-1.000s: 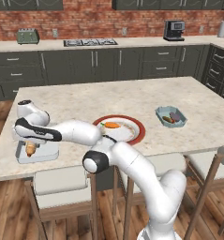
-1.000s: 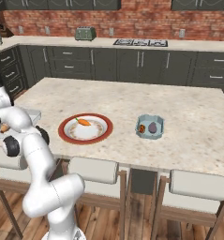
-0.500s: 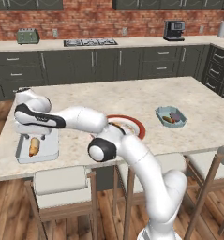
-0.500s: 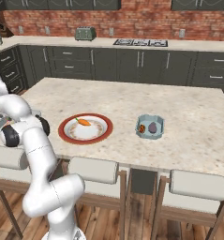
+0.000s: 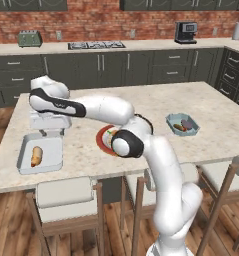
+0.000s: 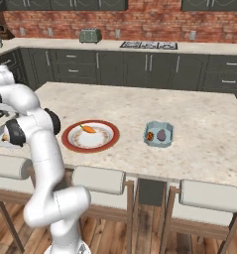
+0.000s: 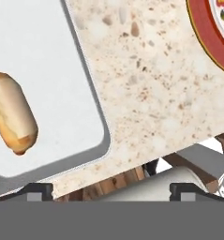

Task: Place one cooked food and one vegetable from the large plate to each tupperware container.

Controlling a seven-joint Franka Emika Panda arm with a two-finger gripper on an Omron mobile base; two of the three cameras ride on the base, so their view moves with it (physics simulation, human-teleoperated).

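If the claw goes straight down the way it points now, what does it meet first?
Probably the tupperware container holding the hot dog, at its right side near the corner. The open claw holds nothing; depth is unclear.

Robot arm (image 5: 156, 165): glossy white, rounded tubular links; dark grey to black joint rings and end caps; two small dark fingers (image 7: 37, 191), squared at the tips.

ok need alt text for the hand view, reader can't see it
A hot dog lies in a pale grey-blue tupperware container on a speckled stone counter, seen from just above. The gripper is open, its dark tips wide apart at the bottom, and the large plate's red rim cuts the top right corner.
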